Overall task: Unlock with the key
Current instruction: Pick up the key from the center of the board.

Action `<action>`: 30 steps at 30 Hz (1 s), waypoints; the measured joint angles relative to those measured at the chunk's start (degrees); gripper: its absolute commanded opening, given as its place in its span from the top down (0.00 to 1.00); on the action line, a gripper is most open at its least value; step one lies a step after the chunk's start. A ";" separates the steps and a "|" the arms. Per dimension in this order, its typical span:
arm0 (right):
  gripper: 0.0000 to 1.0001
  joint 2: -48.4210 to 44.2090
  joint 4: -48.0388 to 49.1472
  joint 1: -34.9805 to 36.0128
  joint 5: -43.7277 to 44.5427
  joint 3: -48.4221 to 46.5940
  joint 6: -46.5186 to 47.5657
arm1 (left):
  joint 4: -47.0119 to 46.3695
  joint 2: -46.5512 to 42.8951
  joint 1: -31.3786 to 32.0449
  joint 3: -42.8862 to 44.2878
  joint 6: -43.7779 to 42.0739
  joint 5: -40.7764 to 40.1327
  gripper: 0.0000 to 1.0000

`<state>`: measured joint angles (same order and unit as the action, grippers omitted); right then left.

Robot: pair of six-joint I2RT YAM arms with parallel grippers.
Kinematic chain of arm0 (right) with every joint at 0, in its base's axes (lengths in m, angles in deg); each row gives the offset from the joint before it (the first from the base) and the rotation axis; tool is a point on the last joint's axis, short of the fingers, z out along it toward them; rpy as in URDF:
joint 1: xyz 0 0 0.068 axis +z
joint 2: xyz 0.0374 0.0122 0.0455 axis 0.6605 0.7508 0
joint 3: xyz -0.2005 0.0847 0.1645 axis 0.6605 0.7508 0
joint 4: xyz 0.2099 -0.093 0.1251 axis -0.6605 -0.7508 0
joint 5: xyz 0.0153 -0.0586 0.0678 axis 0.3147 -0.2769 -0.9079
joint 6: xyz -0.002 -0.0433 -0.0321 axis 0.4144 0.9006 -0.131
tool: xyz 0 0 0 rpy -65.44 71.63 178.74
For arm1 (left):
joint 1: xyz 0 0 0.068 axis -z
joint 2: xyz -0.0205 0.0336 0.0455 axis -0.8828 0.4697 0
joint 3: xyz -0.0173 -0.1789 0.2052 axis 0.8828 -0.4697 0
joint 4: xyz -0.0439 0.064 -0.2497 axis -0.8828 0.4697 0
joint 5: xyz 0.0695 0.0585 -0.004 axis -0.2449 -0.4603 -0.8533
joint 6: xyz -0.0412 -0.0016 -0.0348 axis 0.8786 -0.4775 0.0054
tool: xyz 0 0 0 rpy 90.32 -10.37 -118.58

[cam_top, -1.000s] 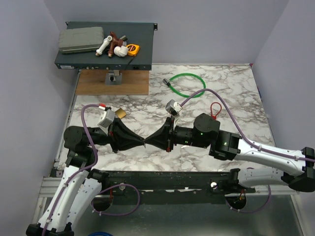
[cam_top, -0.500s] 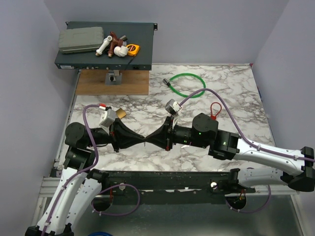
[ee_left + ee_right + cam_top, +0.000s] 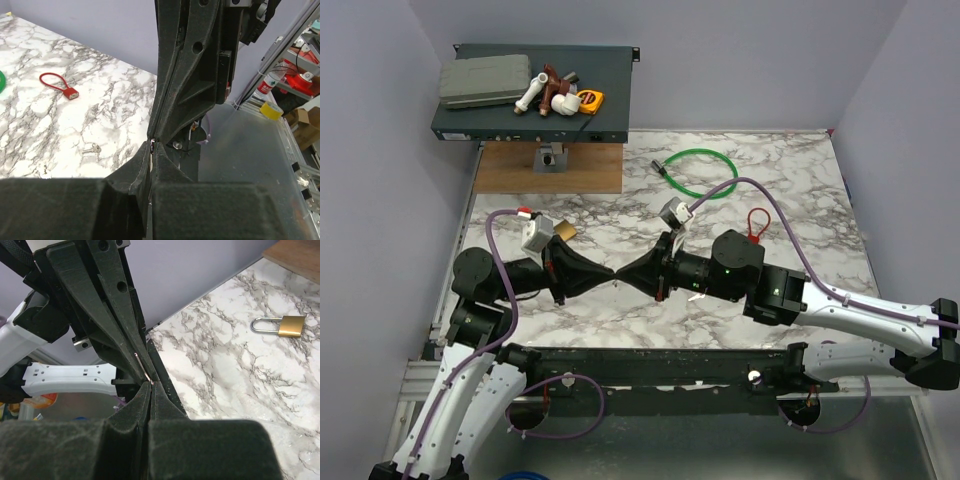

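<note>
My two grippers meet tip to tip above the marble table (image 3: 790, 170): the left gripper (image 3: 612, 276) from the left, the right gripper (image 3: 620, 275) from the right. Both are shut. The key (image 3: 142, 367) shows as a thin silvery strip, edge on. It runs between the left gripper's fingers (image 3: 125, 325) down into the tips of the right gripper (image 3: 151, 384). In the left wrist view only a speck of it shows at the left gripper (image 3: 151, 144). The brass padlock (image 3: 280, 326) lies flat on the table, apart from both grippers, half hidden behind the left wrist (image 3: 563, 231).
A red cable lock (image 3: 755, 222) lies just behind the right wrist. Small silvery keys on a ring (image 3: 91, 148) lie on the marble below it. A green cable loop (image 3: 700, 172), a wooden board (image 3: 552, 167) and a dark case (image 3: 535, 95) with parts sit at the back.
The left gripper's jaws have closed onto the key that the right gripper holds out. Both sets of fingertips have shifted slightly toward the back of the table.
</note>
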<state>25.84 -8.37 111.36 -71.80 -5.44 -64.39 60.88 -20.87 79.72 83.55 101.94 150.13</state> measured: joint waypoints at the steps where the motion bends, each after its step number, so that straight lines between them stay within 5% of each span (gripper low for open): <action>1: 0.99 0.00 0.13 0.00 0.17 0.00 0.00 | 0.31 0.00 0.02 0.15 -0.07 -0.42 0.99; 10: 0.99 -0.31 0.24 -0.26 2.14 0.22 0.92 | 1.64 0.24 0.02 2.56 1.14 -2.23 0.75; 16: 0.99 -0.31 -0.98 -0.50 3.65 1.18 1.44 | 0.68 0.07 0.02 2.93 1.86 -2.25 0.75; 19: 0.99 -0.33 -1.03 -0.50 3.98 1.20 1.44 | 0.66 0.07 0.02 2.93 2.01 -2.23 0.61; 30: 0.99 -1.03 -1.14 -0.61 4.26 1.22 1.44 | 4.13 0.00 0.02 1.07 -5.49 -1.88 0.48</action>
<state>24.81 -9.51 110.75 -67.54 -4.21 -62.94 65.01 -20.87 79.75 84.62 96.46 148.26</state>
